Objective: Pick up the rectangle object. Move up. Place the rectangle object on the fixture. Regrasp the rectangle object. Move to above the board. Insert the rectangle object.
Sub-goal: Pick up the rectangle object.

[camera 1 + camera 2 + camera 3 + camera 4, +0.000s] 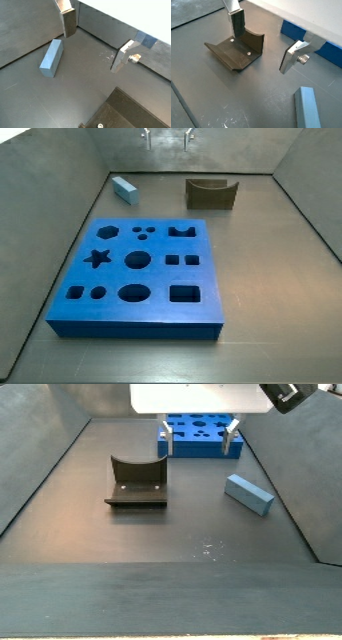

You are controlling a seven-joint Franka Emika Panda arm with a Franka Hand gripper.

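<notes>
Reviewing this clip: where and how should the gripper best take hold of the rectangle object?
Probably at mid-length, across its narrow width, coming straight down. The rectangle object stands on a long narrow edge on the floor, apart from the fixture and board, long sides exposed. The gripper hangs open above, holding nothing; its jaws would need turning square to the long sides.

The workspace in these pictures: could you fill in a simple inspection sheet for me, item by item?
Surface: dark grey floor, a few pale scuffs.
Job's things: rectangle object standing on a long narrow edge, untouched; fixture empty, notch up; board flat, no piece in its holes.
Clutter: nothing seen.
Tool: gripper open, holding nothing, hanging above the floor between rectangle object and fixture.
Cables: nothing seen.
Surroundings: grey walls enclose the floor.
</notes>
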